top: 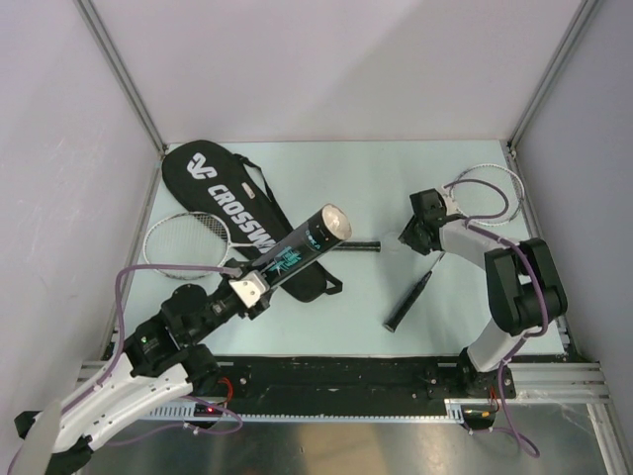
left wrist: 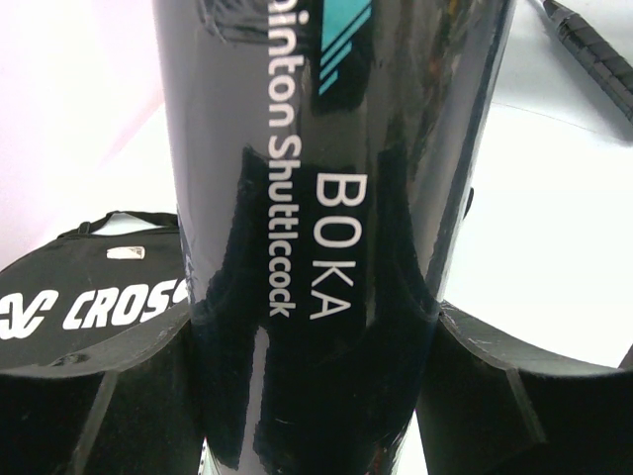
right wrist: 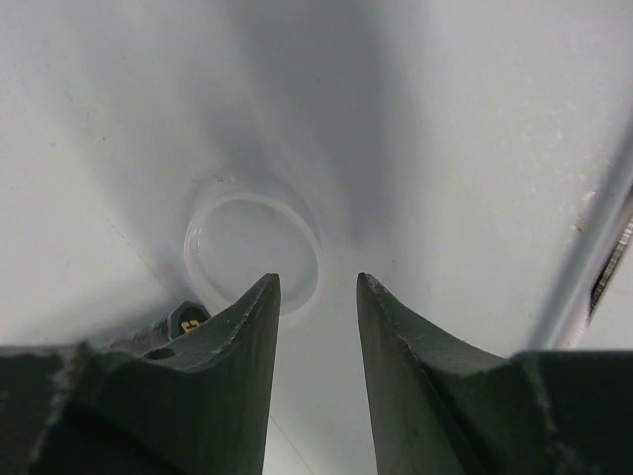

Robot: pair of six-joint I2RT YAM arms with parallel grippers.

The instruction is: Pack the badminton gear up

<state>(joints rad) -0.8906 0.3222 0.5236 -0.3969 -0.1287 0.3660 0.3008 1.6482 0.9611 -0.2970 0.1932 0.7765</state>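
Observation:
My left gripper [top: 259, 282] is shut on the dark teal-printed tube [top: 297, 252] and holds it tilted over the near end of the black CROSSWAY bag [top: 223, 193]. The left wrist view shows the tube [left wrist: 336, 148] filling the gap between the fingers [left wrist: 514, 396]. One racket [top: 188, 237] lies at the left with its handle [top: 358, 244] past the bag. The other racket [top: 485, 193] lies at the right, its handle [top: 407, 302] pointing toward me. My right gripper [top: 415, 237] is open, pointing down over a clear round lid [right wrist: 252, 252]. No shuttlecock shows.
In the right wrist view a racket handle end [right wrist: 186, 319] lies beside the lid and a racket shaft [right wrist: 593, 257] runs along the right. The bag also shows in the left wrist view [left wrist: 89, 307]. Walls close in the table at the left, back and right.

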